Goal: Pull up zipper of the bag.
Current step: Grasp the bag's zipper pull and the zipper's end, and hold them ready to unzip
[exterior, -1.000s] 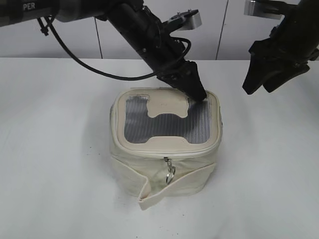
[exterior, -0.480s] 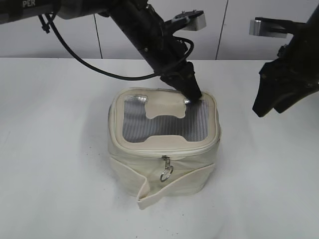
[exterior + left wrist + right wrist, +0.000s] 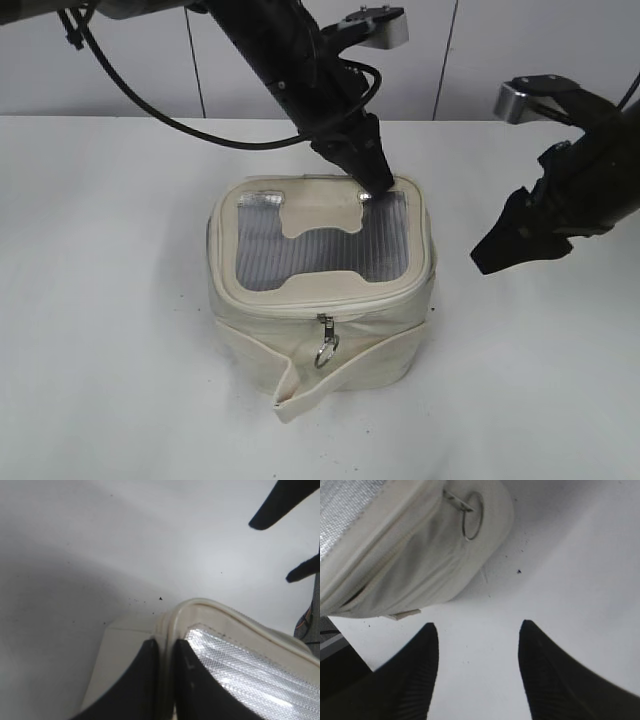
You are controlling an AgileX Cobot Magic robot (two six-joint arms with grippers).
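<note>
The cream-white bag (image 3: 320, 320) stands in the middle of the table, with a grey mesh window (image 3: 320, 245) in its lid. The zipper (image 3: 300, 312) runs round the lid rim; one silver pull with a ring (image 3: 326, 345) hangs at the front. My left gripper (image 3: 372, 185) is shut on the lid rim at the back right corner; in the left wrist view (image 3: 165, 647) the rim (image 3: 200, 607) sits pinched between the fingers. My right gripper (image 3: 492, 255) is open and empty, in the air right of the bag. In the right wrist view (image 3: 479, 630) a ring pull (image 3: 472, 522) shows on the bag (image 3: 410, 555).
A loose flat strap (image 3: 300, 385) wraps the bag's front and its end sticks out on the white table (image 3: 100, 300). A grey panelled wall (image 3: 450, 60) runs behind the table's far edge.
My right gripper has come down and in toward the bag's right side. My left gripper has shifted slightly left and back, and the bag has moved left with it.
</note>
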